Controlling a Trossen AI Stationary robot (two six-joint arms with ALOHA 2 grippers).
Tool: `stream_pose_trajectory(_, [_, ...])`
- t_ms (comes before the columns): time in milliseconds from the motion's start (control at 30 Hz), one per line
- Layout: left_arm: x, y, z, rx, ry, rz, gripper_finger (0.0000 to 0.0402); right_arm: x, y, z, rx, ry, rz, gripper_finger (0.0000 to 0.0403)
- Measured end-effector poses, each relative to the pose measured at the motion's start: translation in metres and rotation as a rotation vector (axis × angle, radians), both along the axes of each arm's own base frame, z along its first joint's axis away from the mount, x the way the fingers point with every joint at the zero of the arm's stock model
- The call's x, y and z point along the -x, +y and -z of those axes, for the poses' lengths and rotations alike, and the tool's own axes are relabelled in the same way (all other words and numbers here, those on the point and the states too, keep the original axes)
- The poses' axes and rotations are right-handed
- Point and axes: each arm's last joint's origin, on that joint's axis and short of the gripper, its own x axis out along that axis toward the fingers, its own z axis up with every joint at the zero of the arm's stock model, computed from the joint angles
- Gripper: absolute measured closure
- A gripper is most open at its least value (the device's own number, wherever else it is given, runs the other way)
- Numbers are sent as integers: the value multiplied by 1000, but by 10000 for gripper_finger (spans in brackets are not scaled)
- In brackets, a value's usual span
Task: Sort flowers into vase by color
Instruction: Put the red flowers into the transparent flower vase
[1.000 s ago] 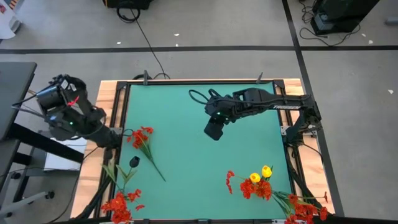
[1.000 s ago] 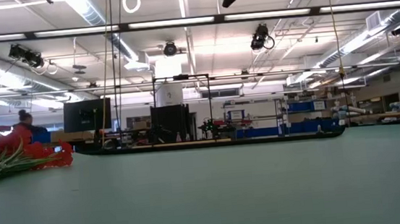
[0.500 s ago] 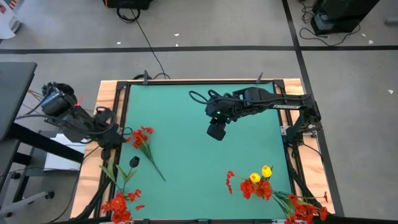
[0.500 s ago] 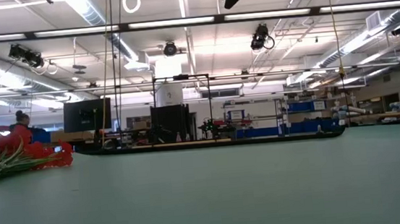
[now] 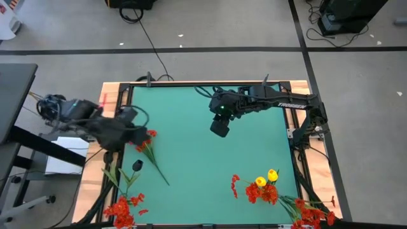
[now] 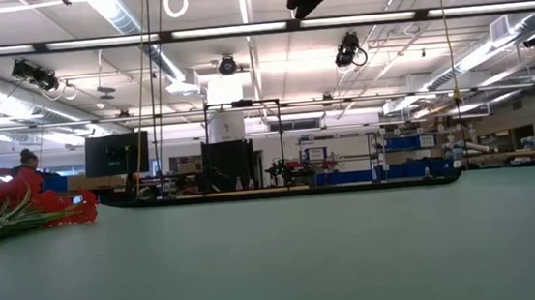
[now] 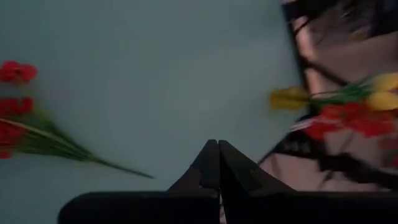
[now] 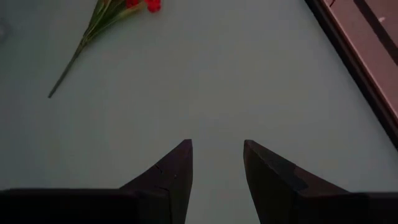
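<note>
A red flower stem point(image 5: 150, 150) lies flat on the green mat point(image 5: 191, 152) near its left edge; it also shows in the low view point(image 6: 20, 212). My left gripper point(image 5: 138, 126) hangs shut high above its red blooms point(image 7: 15, 118), holding nothing. My right gripper point(image 5: 219, 128) hovers open over the mat's far middle, with bare mat between its fingers point(image 8: 217, 152). Yellow flowers point(image 5: 266, 178) and red flowers point(image 5: 262, 193) stand bunched at the near right. More red flowers point(image 5: 122, 208) are at the near left. I cannot make out a vase.
A small dark object point(image 5: 137, 165) sits by the lying stem. Another red bunch point(image 5: 311, 216) is at the near right corner. A wooden frame point(image 5: 109, 102) with dark rails borders the mat. The mat's middle point(image 5: 197, 172) is bare.
My left arm has swung from outside the table's left edge toward the right, and its gripper now hangs over the mat's left edge high above the red blooms. The flowers have stayed where they were.
</note>
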Motion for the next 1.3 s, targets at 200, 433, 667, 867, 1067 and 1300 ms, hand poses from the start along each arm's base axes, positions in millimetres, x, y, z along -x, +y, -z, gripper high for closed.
stream_pose_trajectory(200, [-60, 20, 32, -54, 248, 79, 400, -2, 1, 13, -17, 38, -21, 251])
stream_pose_trajectory(433, [-67, 28, 63, -73, 518, -189, 354, 1, -1, 46, -25, 160, 94, 251])
stream_pose_trajectory(667, [-63, 16, 126, 72, 626, -348, 247, 1, -3, 75, -24, 216, 137, 251])
stream_pose_trajectory(867, [-59, 20, 179, 226, 657, -400, 167, -1, -12, 88, -49, 216, 119, 251])
stream_pose_trajectory(1067, [-45, 21, 210, 294, 748, -466, 133, -1, -21, 90, -56, 220, 103, 251])
stream_pose_trajectory(1300, [-44, 21, 243, 352, 661, -456, 132, 0, -28, 90, -72, 222, 91, 251])
